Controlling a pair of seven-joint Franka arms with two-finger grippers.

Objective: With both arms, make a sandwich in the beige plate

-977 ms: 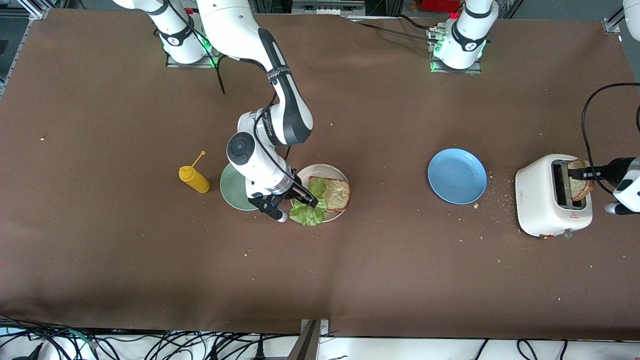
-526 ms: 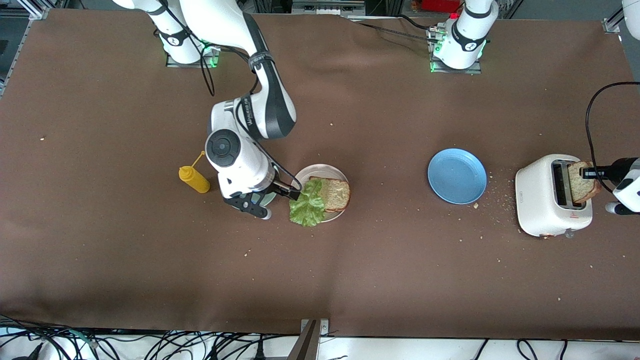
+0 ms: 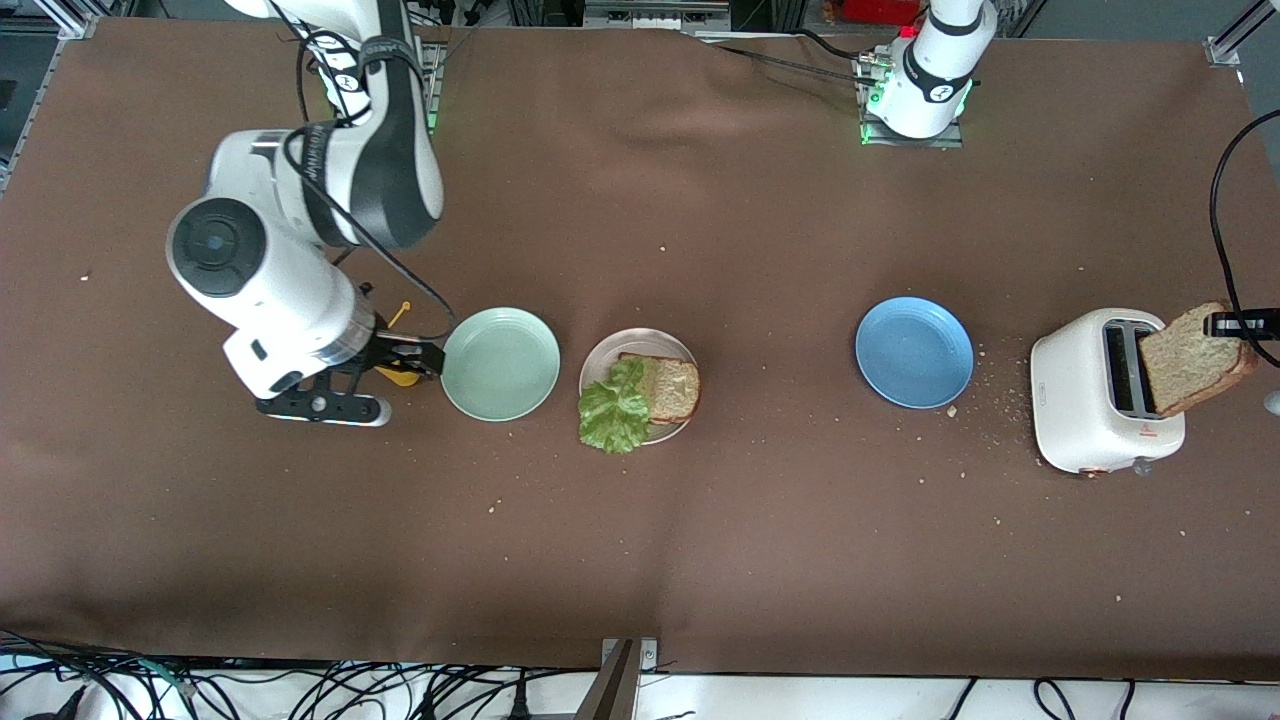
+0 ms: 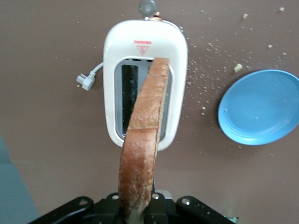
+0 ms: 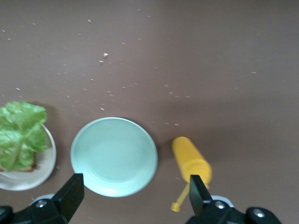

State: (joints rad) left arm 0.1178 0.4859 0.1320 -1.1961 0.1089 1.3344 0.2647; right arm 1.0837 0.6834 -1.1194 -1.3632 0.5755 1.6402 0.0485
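Note:
The beige plate [image 3: 645, 341] sits mid-table with one brown bread slice [image 3: 675, 390] on it. A ruffled green lettuce leaf [image 3: 614, 410] lies partly on that slice and hangs over the plate's rim. In the right wrist view the lettuce [image 5: 18, 133] and the beige plate [image 5: 42, 173] show at the edge. My right gripper [image 3: 405, 360] hangs open and empty over the table between the mint-green plate and a yellow bottle. My left gripper [image 3: 1222, 323] is shut on a second bread slice [image 3: 1190, 362], held tilted above the white toaster [image 3: 1080, 400]. That bread slice [image 4: 142, 154] runs edge-on out of the left gripper [image 4: 138, 211].
A mint-green plate [image 3: 500, 362] lies beside the beige plate, toward the right arm's end, and a yellow squeeze bottle [image 5: 191, 161] lies beside it. A blue plate [image 3: 914, 352] sits between the beige plate and the toaster [image 4: 145, 79]. Crumbs are scattered round the toaster.
My right gripper opened, left the lettuce on the bread and drew away past the mint-green plate. My left gripper shut on the toaster's slice and lifted it clear of the slot.

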